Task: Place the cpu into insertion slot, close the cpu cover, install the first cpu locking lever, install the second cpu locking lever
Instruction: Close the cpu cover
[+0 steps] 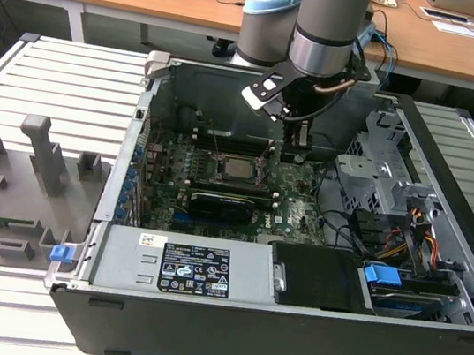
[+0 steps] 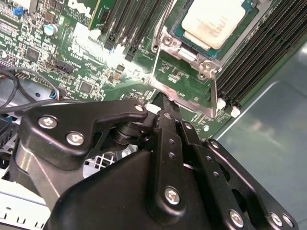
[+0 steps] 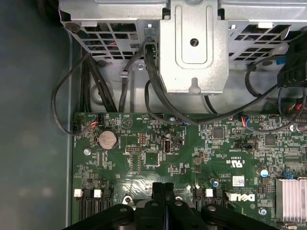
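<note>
The cpu (image 2: 213, 21) already lay flat in the insertion slot (image 2: 175, 38), its pale face up, so placing it appeared done and the step in hand looked to be closing the cpu cover (image 2: 189, 99). In the second wrist view that silvery frame was swung open away from the chip, with green motherboard (image 3: 158, 158) showing through its square opening. The gripper (image 2: 162, 101) stood low beside it, its tip at or just short of the frame's free edge; actual contact could not be confirmed. Both wrist views showed the black fingers (image 3: 158, 201) pressed together with nothing between them, which suggested they served as a single pushing tip, not a clamp. In the exterior view the gripper (image 1: 295, 149) hung inside the open computer case (image 1: 426, 349), just to the exterior view's right of the socket. By judgement, closing the cover called for getting the tip behind the free edge and swinging it over its hinge toward the chip. The tip would have to stay clear of the neighbouring memory slots (image 2: 259, 52), and the plate would have to land square on the socket.
</note>
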Robot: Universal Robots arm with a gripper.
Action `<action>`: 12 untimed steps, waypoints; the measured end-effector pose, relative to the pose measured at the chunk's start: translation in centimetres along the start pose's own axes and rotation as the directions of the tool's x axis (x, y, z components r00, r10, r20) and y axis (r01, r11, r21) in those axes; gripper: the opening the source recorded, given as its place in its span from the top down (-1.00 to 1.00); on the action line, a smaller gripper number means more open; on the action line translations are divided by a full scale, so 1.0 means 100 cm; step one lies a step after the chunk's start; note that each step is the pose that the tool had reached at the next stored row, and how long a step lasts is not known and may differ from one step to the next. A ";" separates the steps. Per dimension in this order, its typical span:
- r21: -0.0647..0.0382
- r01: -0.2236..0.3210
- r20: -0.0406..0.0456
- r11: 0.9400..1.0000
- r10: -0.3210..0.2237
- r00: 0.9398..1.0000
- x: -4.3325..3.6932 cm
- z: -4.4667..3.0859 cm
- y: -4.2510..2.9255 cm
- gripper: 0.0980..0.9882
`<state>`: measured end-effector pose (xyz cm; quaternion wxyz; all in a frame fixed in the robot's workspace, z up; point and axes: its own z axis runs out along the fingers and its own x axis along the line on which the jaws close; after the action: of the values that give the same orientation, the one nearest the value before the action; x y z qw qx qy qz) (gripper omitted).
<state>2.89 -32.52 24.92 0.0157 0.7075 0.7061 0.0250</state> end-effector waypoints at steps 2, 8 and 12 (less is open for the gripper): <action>0.000 0.000 0.000 1.000 0.000 1.000 0.0000 0.0000 -0.0005 0.98; 0.000 0.000 0.000 1.000 0.000 1.000 0.0000 -0.0002 -0.0034 0.98; 0.000 0.000 0.000 1.000 0.000 1.000 0.0000 -0.0003 -0.0060 0.98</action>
<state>2.29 -32.51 24.92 0.0157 0.7075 0.7061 0.0250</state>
